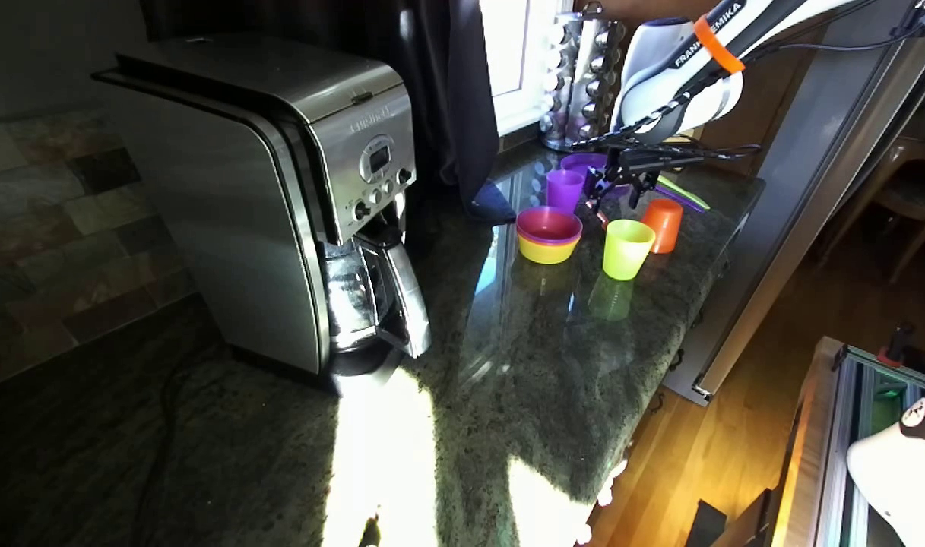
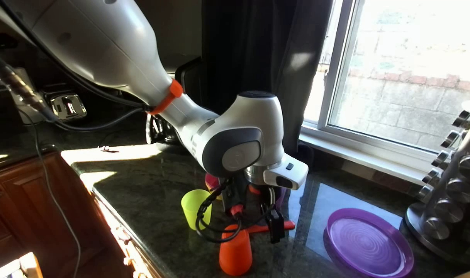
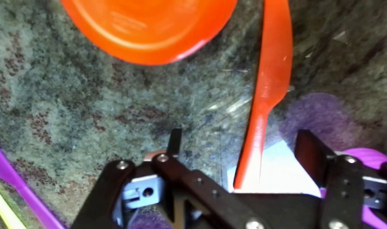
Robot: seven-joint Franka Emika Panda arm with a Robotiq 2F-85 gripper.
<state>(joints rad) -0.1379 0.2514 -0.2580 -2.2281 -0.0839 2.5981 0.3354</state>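
Observation:
My gripper (image 3: 240,136) is open and empty, pointing down over the dark stone counter. In the wrist view an orange-red plastic knife (image 3: 273,70) lies on the counter, its handle running between the spread fingers. The knife also shows under the gripper (image 2: 257,222) in an exterior view (image 2: 260,228). An orange cup (image 3: 148,28) stands upside down close by, and shows in both exterior views (image 1: 663,226) (image 2: 235,253). A yellow-green cup (image 1: 628,251) stands upright beside it. A purple cup (image 1: 564,190) and a stack of bowls (image 1: 547,247) are near the gripper (image 1: 616,199).
A purple plate (image 2: 368,247) lies toward the window side. A spice rack (image 2: 451,189) stands beyond it. A purple utensil (image 3: 21,187) and a yellow-green one (image 3: 4,206) lie to one side. A coffee maker (image 1: 367,159) stands farther along the counter, near a dark curtain (image 1: 470,99).

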